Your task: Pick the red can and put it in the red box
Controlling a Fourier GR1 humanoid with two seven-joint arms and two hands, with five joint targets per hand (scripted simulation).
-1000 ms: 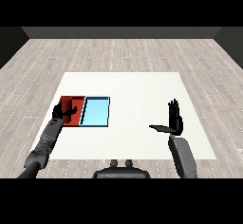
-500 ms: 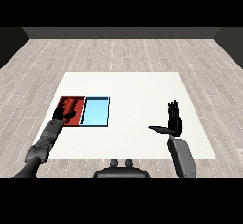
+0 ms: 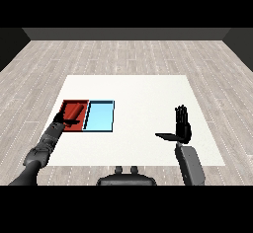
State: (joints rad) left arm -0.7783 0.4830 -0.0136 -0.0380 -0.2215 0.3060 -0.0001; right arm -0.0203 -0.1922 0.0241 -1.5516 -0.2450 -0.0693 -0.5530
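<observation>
Stretching across a pale plank floor with dark walls behind, the white bench (image 3: 138,94) carries the red tray (image 3: 66,109) and the light blue tray (image 3: 100,116) side by side at its left. The red can (image 3: 77,111) lies inside the red tray. The left hand (image 3: 64,122) covers the tray's left edge; whether its fingers are curled cannot be told. The right hand (image 3: 182,127) stands upright, fingers straight, thumb out sideways, holding nothing.

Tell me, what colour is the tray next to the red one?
Light blue tray, seen in the head view.
</observation>
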